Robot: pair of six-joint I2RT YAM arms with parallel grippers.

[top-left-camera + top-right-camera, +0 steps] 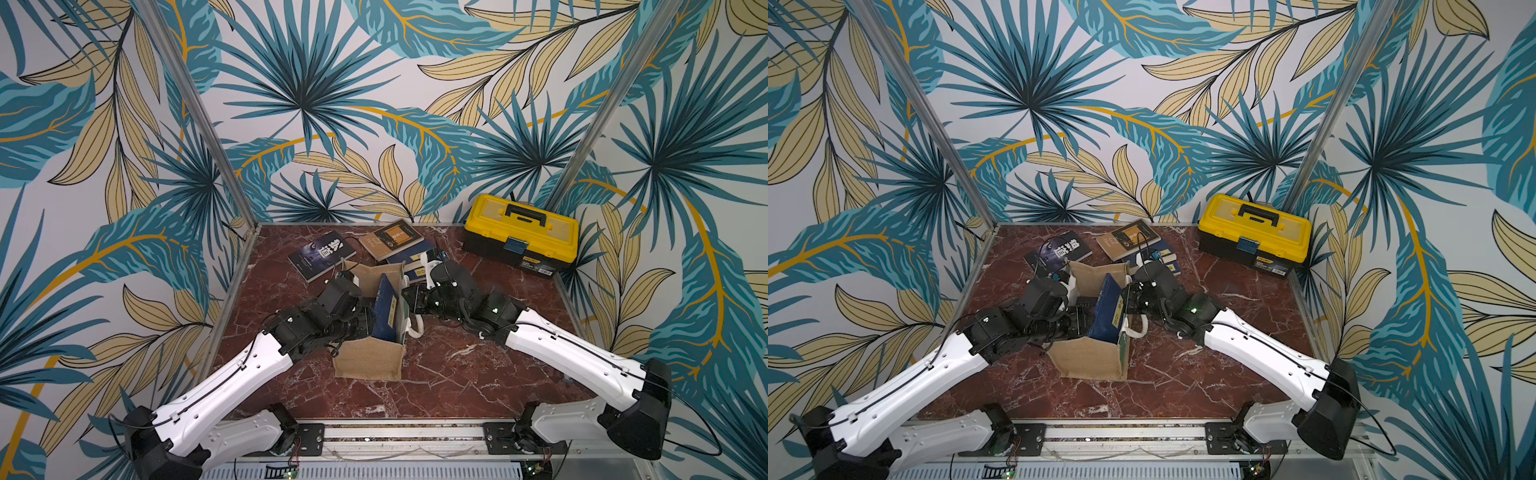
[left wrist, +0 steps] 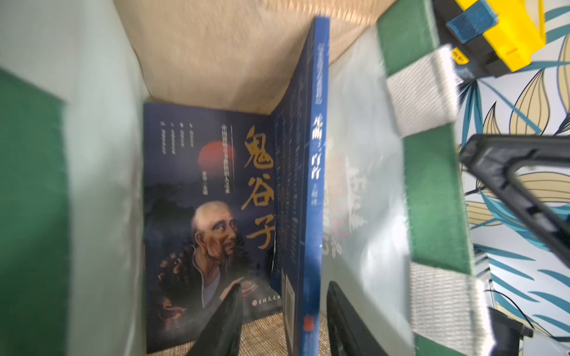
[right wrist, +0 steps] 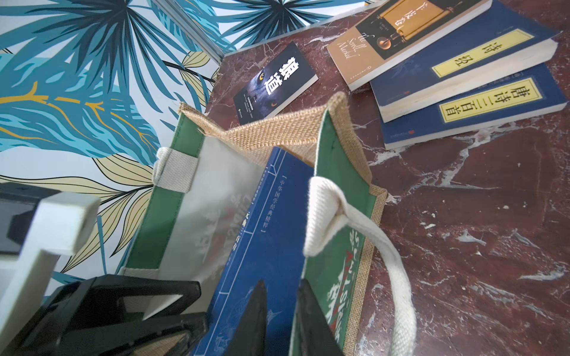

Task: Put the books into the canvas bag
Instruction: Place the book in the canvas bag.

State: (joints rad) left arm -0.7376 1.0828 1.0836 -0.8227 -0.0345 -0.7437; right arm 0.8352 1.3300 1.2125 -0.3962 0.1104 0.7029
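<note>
Marble, red-brown with white veins, makes the tabletop [image 1: 457, 374], boxed in by teal-and-sand leaf wallpaper [image 1: 311, 104] and slanting aluminium posts [image 1: 199, 112]. A yellow-and-black plastic toolbox [image 1: 521, 232] sits in the far right corner. Mid-table the canvas bag [image 1: 370, 361] stands open, with coarse jute ends, glossy green side panels and a flat white webbing handle [image 3: 385, 246] drooping outside. In both top views the black wrists make both pincers hard to make out. Inside the bag a blue book [image 2: 314, 154] stands on edge against one side wall, and a dark book [image 2: 209, 215] bearing an old man's portrait lies flat on the floor. The left gripper [image 2: 285, 285] is parted, its fingers either side of the blue book's edge, one clear of it. The right gripper [image 3: 281, 280] straddles the bag's side rim with a narrow gap; whether it pinches I cannot tell. Beyond the bag lie a wolf-eyed black book [image 3: 274, 83], a tan book [image 3: 401, 37] and navy books [image 3: 481, 104] with yellow labels, overlapping and partly cut off.
</note>
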